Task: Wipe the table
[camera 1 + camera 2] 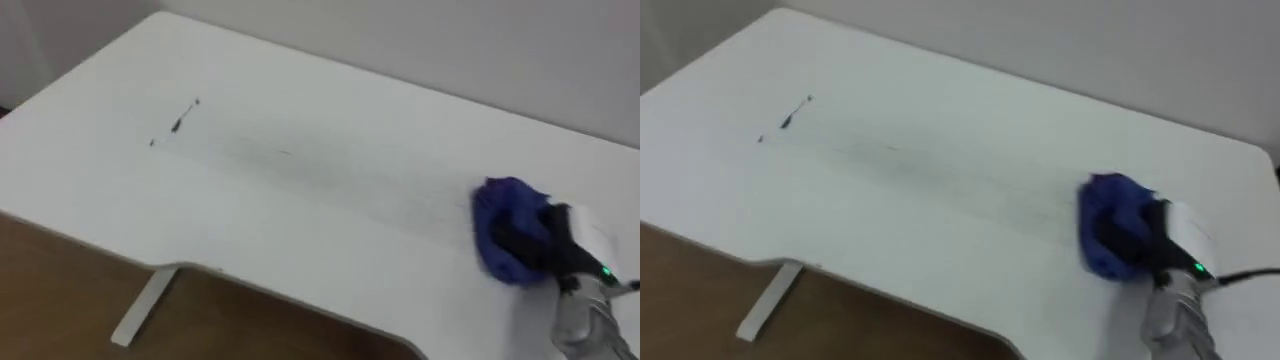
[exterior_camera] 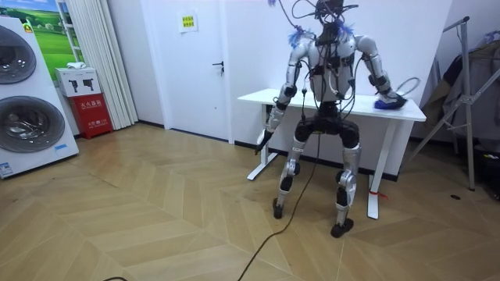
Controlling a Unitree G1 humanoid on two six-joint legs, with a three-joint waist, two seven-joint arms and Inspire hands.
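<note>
Right hand sits on the blue cloth at the robot's right end of the white table, arm reaching in from that side. Dark fingers are sunk in the bunched fabric; can't tell if they're clutching it or pressing flat. Cloth lies on the tabletop, likely set for a sweep. Dark marks sit well apart, far left, but most wiping looks done. Left hand hangs by the table edge, idle; it's open.
</note>
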